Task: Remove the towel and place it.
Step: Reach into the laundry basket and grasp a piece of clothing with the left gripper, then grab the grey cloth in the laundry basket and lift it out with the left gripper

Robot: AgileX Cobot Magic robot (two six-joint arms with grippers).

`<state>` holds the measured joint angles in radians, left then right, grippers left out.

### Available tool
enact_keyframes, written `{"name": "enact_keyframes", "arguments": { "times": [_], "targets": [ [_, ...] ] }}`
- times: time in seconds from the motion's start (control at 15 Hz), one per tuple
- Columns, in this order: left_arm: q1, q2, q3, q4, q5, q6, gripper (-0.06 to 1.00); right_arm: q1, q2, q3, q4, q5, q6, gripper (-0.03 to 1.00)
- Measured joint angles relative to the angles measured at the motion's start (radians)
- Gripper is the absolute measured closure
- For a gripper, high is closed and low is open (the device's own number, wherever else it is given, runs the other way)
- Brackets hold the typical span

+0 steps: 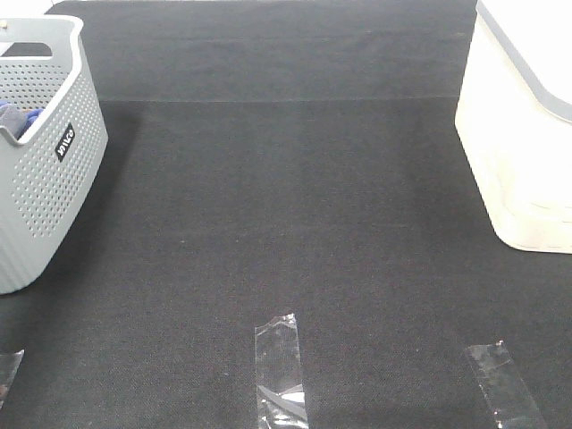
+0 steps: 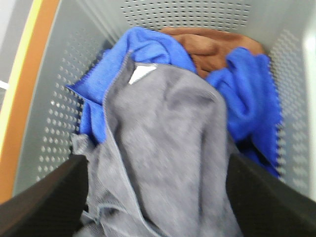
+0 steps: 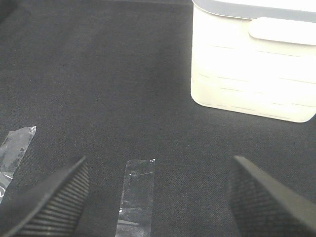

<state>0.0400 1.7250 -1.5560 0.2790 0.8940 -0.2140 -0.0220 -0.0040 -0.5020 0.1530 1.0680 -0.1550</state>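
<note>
Black tabletop [image 1: 286, 223] bears the basket [image 1: 49, 179] — towel [image 2: 163, 148] inside, crumpled, greyish-lavender.

Soft greyish-lavender microfibre cloth towel [image 2: 163, 148], matt grey perforated plastic basket [image 1: 45, 179], rough black woven mat [image 1: 286, 223], glossy clear tape [image 1: 279, 366]

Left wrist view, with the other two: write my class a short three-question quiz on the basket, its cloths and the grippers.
1. True or false: the grey towel lies over the blue cloth in the perforated basket.
2. The left gripper is: A shut on the towel; B open, its fingers either side of the towel; C out of view.
3. What colour is the third cloth in the basket?
Key: 1 true; 2 B; 3 brown.
</note>
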Motion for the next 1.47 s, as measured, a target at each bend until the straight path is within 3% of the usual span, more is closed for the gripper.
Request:
{"name": "enact_keyframes", "arguments": {
  "times": [0.27, 0.53, 0.87, 1.13, 1.47],
  "targets": [
    [0.076, 0.211, -0.249, -0.006, 0.081, 0.005, 0.28, 0.000, 0.000, 0.000, 0.000, 0.000, 0.000, 0.24],
    [0.116, 0.342, -0.360, -0.017, 0.120, 0.042, 0.30, 0.000, 0.000, 0.000, 0.000, 0.000, 0.000, 0.24],
    [0.148, 0.445, -0.398, -0.019, 0.112, 0.105, 0.30, 0.000, 0.000, 0.000, 0.000, 0.000, 0.000, 0.24],
    [0.148, 0.506, -0.402, -0.004, 0.012, 0.105, 0.30, 0.000, 0.000, 0.000, 0.000, 0.000, 0.000, 0.24],
    [0.162, 0.530, -0.403, 0.001, -0.025, 0.105, 0.34, 0.000, 0.000, 0.000, 0.000, 0.000, 0.000, 0.24]
  ]
}}
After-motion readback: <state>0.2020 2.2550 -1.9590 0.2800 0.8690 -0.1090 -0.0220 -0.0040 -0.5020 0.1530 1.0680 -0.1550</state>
